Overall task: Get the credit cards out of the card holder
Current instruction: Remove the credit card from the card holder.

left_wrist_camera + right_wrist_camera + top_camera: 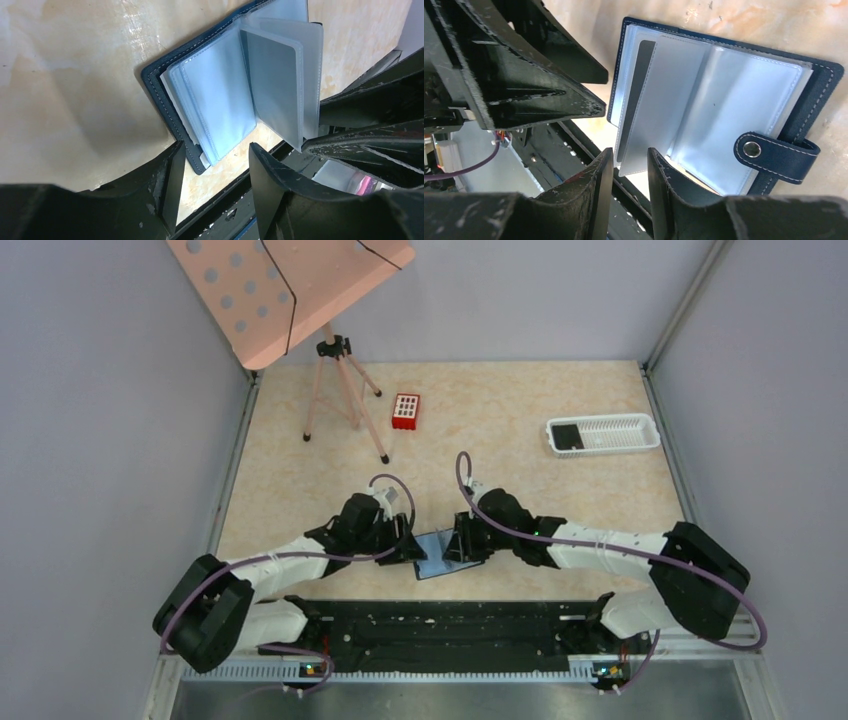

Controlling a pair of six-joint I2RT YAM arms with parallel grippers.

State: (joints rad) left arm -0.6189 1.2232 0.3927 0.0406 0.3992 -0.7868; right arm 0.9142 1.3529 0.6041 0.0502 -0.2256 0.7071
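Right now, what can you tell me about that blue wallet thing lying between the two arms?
The card holder is a dark blue, leather-like booklet with pale stitching, lying open on the table. Clear plastic sleeves fan up from its spine; one holds a dark card. A snap tab juts from one edge. The left gripper and right gripper, both open, flank it; contact is unclear.

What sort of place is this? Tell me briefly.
Probably a robot test cell: grey panel walls enclose the tabletop, two arms are bolted at its near edge, a tripod stands behind.
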